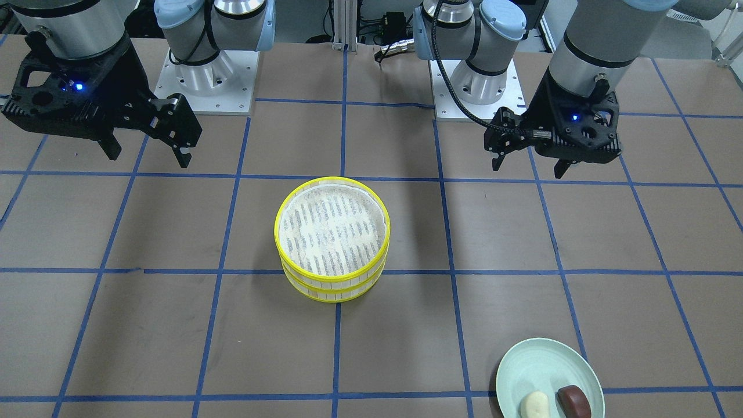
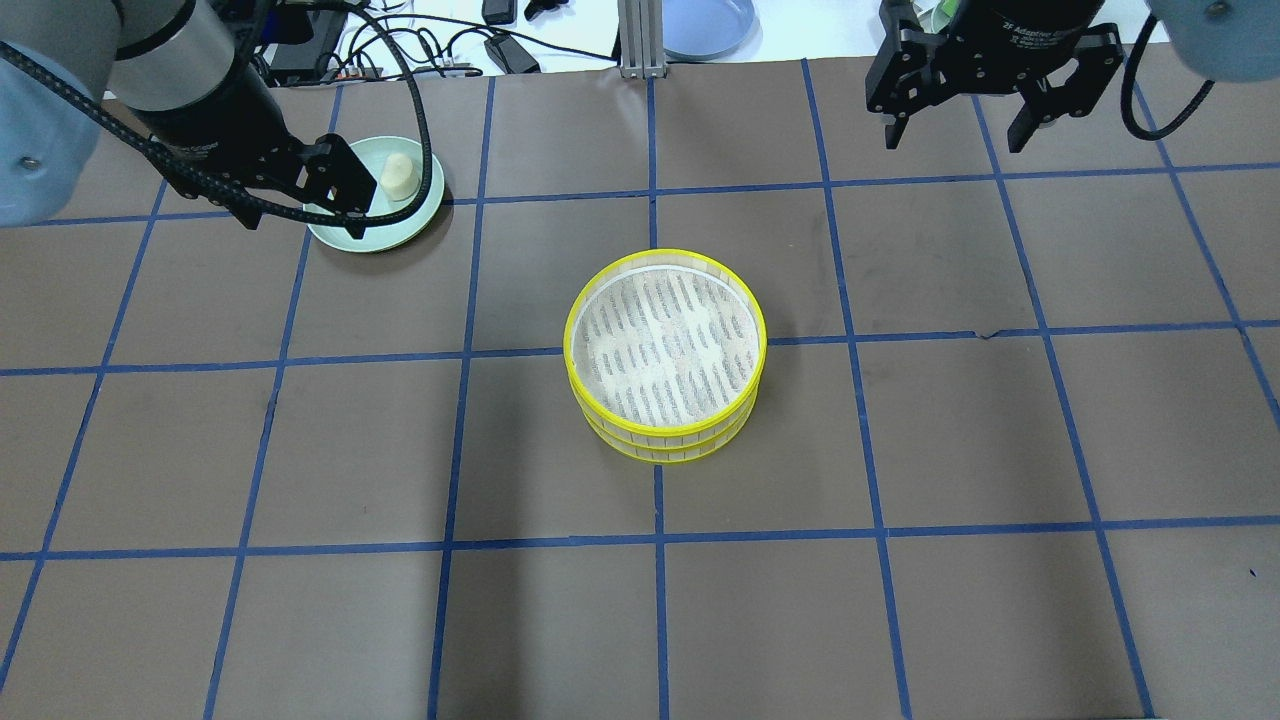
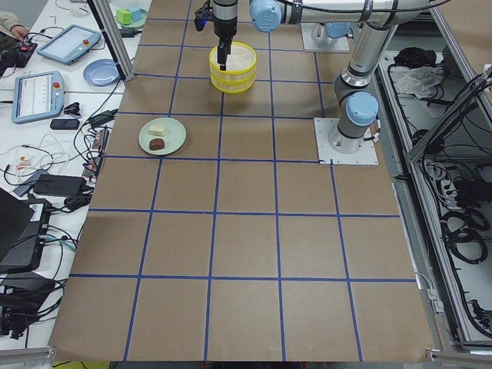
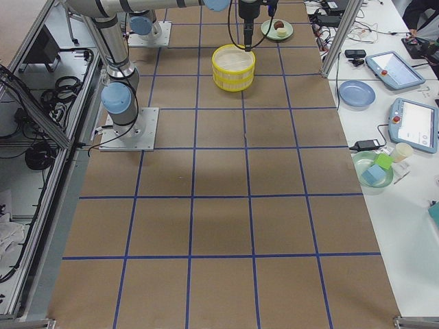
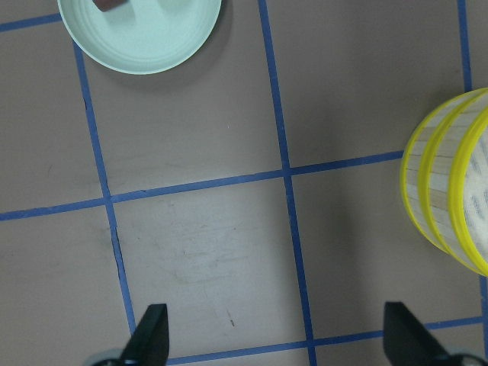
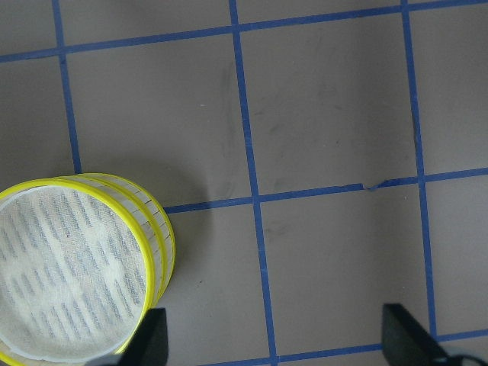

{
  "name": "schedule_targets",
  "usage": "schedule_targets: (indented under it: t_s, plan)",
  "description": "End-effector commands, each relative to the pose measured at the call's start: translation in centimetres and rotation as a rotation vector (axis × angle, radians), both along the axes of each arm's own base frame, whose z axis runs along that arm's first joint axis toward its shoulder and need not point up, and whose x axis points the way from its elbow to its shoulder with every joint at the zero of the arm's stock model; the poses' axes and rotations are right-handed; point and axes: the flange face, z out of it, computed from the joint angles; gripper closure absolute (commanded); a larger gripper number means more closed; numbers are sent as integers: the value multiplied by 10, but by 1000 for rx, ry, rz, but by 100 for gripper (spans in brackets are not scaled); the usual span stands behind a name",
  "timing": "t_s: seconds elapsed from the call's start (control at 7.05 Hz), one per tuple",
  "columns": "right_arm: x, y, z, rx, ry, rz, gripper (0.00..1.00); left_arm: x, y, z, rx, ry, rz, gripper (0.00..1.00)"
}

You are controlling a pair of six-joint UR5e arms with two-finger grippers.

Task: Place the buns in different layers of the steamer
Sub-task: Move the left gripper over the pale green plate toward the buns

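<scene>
– Cream-white bun (image 1: 534, 404) and reddish-brown bun (image 1: 574, 400): where are they located, and can any writing be read?

– Both are shown on a pale green plate (image 1: 540, 360). The cream-white bun is set just beside the reddish-brown one, at its 9 o'clock in the front-facing view. In the overhead view the plate is found at 10 o'clock from the steamer stack, well apart from it. White lettering (image 2: 1040, 35) is printed on the body of the right gripper (image 1: 149, 159). "2F" can be read at its start; the remainder is too small to be made out.

– How are the layers arranged?

– The upper layer (image 1: 332, 229) is seated squarely on the lower layer (image 1: 331, 294), near the middle of the table (image 1: 174, 325). The floor of the lower layer is hidden by the upper one.

– How are the fingers set relative to the buns?

– The left gripper (image 1: 528, 168) is held above the table with its fingers (image 5: 152, 339) spread wide, nothing being gripped. In its wrist view the plate is cut by the frame edge at 11 o'clock and the stack at 3 o'clock. Only table is seen between the fingertips, so both buns lie well apart from them. The right gripper is likewise spread, at 2 o'clock from the stack in the overhead view. In its wrist view the stack is seen at 8 o'clock, outside its fingers (image 6: 149, 339).
</scene>
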Motion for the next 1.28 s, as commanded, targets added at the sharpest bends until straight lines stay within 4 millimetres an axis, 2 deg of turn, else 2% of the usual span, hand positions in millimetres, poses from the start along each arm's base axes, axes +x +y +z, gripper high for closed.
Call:
schedule_targets:
  t_s: [0.0,0.14,0.28,0.43,0.85,1.14]
  plan:
    - [0,0,-1,2,0,3,1,17,-3,-3,6,-3,27,0]
    - [0,0,-1,4,0,3,2,28,-5,-2,3,-2,48,0]
    - [0,0,-2,5,1,6,2,27,-4,0,-5,-1,47,0]
    - [0,1,-5,11,2,7,2,32,-11,-8,5,3,71,0]
    - [0,1,-5,11,1,9,3,33,-9,-4,-1,0,70,0]
    - [0,2,-4,10,1,9,3,36,-12,-9,9,-3,73,0]
